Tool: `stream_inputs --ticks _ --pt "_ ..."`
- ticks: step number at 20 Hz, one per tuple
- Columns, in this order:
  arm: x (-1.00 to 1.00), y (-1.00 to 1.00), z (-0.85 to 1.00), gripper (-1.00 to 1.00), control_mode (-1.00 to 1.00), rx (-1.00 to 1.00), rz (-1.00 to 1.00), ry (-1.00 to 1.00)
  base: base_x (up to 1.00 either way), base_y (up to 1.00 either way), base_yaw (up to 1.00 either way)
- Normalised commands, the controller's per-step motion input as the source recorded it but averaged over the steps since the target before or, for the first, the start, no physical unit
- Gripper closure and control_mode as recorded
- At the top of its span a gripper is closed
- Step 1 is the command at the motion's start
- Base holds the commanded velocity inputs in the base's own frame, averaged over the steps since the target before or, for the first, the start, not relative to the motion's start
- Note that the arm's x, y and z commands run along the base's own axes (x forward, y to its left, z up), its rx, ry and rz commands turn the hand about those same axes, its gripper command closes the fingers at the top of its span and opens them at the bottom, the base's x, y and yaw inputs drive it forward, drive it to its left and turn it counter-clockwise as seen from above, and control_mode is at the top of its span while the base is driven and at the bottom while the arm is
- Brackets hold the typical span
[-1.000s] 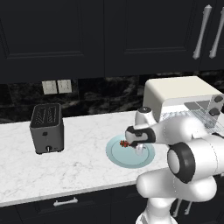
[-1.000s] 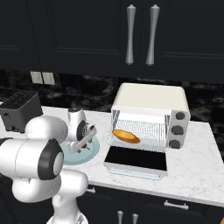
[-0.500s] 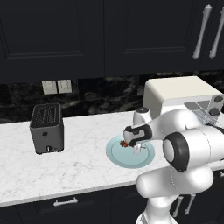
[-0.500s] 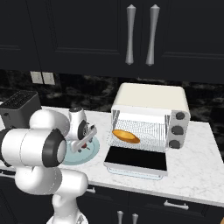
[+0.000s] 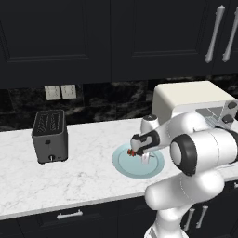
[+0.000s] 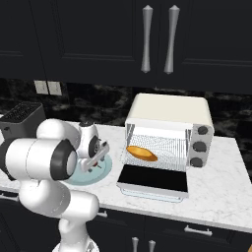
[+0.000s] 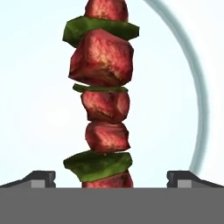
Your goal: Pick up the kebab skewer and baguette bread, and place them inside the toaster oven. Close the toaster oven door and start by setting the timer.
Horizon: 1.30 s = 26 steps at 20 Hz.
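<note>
Stick-strung kebab skewer of dark-red meat and green pepper chunks [image 7: 103,103] is seen lying on pale-blue round plate [image 7: 199,105], long axis 6-to-12 o'clock in hand view. Two-finger gripper [image 7: 111,177] is held wide, empty, fingertips astride near end.

We're in a kitchen: white marble counter [image 5: 83,172], dark cabinets [image 6: 98,34] above it, a black toaster [image 5: 49,135] at the counter's left end and a cream toaster oven [image 6: 170,133] (door down) at its right.
</note>
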Motion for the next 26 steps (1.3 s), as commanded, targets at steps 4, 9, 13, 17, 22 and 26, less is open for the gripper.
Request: stream_inputs --ticks 4,9,13,17,22,26 --pt "0.24 0.01 -0.06 -1.00 -1.00 0.00 0.00 0.00 0.00 0.00 0.00" --pt "0.21 0.01 -0.05 -1.00 -1.00 0.00 0.01 0.00 0.00 0.00 0.00" --pt "0.04 0.16 -0.13 -1.00 -1.00 0.00 0.01 0.00 0.00 0.00 0.00" --pt "0.00 0.18 -0.32 1.00 -1.00 0.00 0.02 0.00 0.00 0.00 0.00" --pt "-0.16 0.02 -0.39 1.00 -1.00 0.00 0.05 0.01 0.00 0.00 0.00" --pt "-0.43 0.00 -0.32 1.00 -1.00 0.00 0.07 0.00 0.00 0.00 0.00"
